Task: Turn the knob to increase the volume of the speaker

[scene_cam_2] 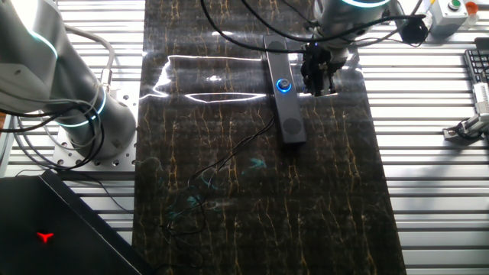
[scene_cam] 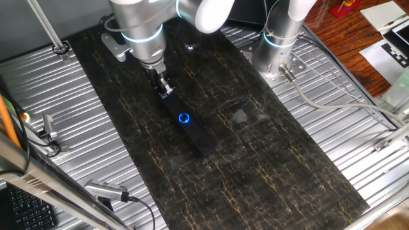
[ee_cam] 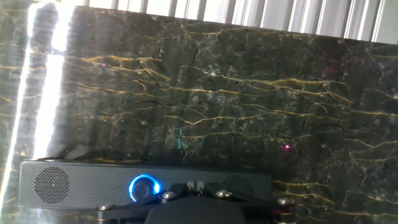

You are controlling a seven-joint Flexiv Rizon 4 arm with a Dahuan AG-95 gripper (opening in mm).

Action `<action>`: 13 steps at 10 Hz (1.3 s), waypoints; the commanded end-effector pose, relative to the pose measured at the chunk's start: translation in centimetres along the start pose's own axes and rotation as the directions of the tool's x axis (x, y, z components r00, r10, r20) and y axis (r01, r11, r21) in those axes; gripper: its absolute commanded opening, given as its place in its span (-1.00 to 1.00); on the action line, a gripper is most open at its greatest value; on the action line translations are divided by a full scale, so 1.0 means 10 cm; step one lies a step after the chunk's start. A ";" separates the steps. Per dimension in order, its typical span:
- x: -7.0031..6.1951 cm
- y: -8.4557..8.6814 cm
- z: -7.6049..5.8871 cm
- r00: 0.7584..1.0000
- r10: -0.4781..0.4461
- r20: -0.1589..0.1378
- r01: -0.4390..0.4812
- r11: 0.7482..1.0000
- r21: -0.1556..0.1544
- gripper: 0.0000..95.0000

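The speaker (scene_cam: 195, 131) is a slim black bar lying flat on the dark marbled mat. The knob (scene_cam: 184, 118) glows with a blue ring on its top face. My gripper (scene_cam: 165, 87) hangs over the bar's far end, just up-left of the knob and off it. In the other fixed view the gripper (scene_cam_2: 317, 76) stands just right of the knob (scene_cam_2: 283, 85) on the speaker (scene_cam_2: 289, 114). In the hand view the knob (ee_cam: 143, 188) lies left of my gripper (ee_cam: 196, 185), over the speaker (ee_cam: 74, 183). The fingertips stand together, holding nothing.
A second arm's base (scene_cam: 278, 45) stands at the mat's far right, at its left in the other fixed view (scene_cam_2: 76, 114). A thin cable (scene_cam_2: 229, 156) runs across the mat from the speaker. Ribbed metal table (scene_cam: 332, 96) flanks the mat. A keyboard (scene_cam_2: 477, 61) lies at the edge.
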State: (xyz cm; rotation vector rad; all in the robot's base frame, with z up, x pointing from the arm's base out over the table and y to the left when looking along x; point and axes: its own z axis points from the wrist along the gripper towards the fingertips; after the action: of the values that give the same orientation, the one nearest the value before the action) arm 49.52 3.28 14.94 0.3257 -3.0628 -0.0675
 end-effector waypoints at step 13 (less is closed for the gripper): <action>-0.02 0.40 0.07 0.998 -0.055 -0.044 0.055 0.998 -0.021 -0.60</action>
State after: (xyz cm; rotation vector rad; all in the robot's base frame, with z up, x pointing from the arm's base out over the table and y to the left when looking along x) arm 48.68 7.51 14.43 0.3936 -3.0007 -0.0837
